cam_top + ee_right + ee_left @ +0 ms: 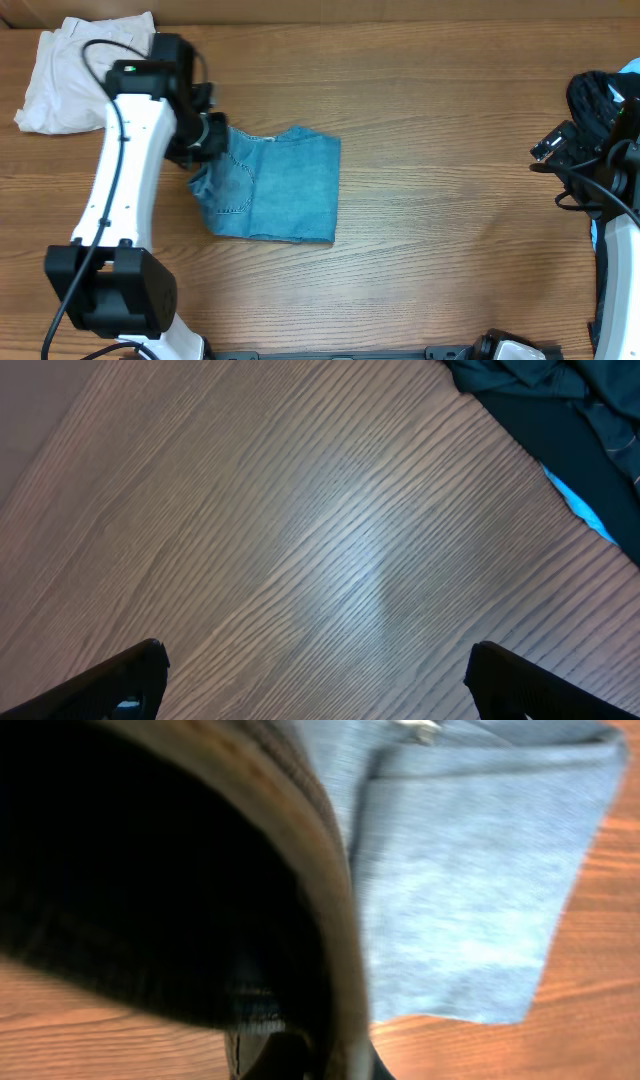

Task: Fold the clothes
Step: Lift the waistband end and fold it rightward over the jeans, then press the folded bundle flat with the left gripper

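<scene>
— Overhead, start at the left gripper: what is it doing?

— Its jaws are clenched, and it sits right at the left edge of the jeans, where the denim bunches a little. Some cloth is pinched between them. The left wrist view is mostly a dark blur up close, with a flat blue layer of denim behind it.

— And the other one?

— The right gripper is spread wide with nothing in it, out over bare wood at the right side of the table, well apart from the jeans.

— Where are the jeans, then?

— Left of centre on the table, flat, gathered into a compact, roughly square packet. A stitched pocket shows on top near the left edge.

— So how far along would you say it is?

— Nearly done, by my reckoning. The legs look folded in already, and the right and near edges are fairly straight. What's left, I'd guess, is tidying that rumpled left side, or one last fold, and letting go.

— Any basket or box to put them in?

— None that I can see. There's a cream garment loose on the wood at the far left and a black garment heaped at the far right.
</scene>
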Robot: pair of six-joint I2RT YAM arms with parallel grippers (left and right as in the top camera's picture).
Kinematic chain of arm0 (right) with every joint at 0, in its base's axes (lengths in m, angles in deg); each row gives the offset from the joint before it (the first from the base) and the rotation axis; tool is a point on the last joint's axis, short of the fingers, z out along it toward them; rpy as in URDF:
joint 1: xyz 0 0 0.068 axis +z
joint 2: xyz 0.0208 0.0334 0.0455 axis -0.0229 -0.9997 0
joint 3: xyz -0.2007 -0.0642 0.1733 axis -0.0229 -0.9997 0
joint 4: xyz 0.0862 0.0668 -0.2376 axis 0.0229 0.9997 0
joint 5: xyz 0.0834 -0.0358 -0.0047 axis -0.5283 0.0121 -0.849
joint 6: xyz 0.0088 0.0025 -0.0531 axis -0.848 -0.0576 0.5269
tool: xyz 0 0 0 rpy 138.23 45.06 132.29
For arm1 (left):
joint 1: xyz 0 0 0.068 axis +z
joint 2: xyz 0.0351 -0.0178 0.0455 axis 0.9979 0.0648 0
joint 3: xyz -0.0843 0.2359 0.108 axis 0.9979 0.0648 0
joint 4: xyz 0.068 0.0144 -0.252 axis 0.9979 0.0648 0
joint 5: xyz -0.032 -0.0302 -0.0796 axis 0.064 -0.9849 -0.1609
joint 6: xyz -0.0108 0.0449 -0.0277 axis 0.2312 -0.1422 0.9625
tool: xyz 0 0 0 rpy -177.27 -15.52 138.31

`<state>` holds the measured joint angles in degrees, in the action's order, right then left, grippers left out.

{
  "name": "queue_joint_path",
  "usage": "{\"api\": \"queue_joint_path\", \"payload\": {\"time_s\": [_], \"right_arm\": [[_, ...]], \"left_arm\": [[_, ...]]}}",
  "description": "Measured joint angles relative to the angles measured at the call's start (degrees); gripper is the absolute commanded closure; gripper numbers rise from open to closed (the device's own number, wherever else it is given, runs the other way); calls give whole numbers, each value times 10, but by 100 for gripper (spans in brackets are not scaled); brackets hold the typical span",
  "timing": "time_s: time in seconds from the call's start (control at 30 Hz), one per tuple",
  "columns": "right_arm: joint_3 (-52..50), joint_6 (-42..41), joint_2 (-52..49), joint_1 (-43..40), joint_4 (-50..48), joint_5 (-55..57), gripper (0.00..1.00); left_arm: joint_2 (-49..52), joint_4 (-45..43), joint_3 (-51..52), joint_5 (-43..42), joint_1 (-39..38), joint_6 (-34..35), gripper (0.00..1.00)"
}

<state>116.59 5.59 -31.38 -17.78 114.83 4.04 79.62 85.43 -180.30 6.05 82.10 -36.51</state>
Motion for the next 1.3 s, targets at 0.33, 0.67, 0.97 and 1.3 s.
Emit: {"api": "queue_joint_path", "payload": {"time_s": [0.33, 0.67, 0.97, 1.3], "right_arm": [[0, 0, 0, 0, 0, 0, 0], [0, 0, 0, 0, 0, 0, 0], [0, 0, 0, 0, 0, 0, 0], [0, 0, 0, 0, 0, 0, 0]], "left_arm": [[0, 4, -61, -1, -84, 30, 96], [0, -25, -64, 0, -136, 43, 95], [0, -40, -63, 0, -161, 43, 94], [32, -56, -57, -18, -207, 43, 94]]}}
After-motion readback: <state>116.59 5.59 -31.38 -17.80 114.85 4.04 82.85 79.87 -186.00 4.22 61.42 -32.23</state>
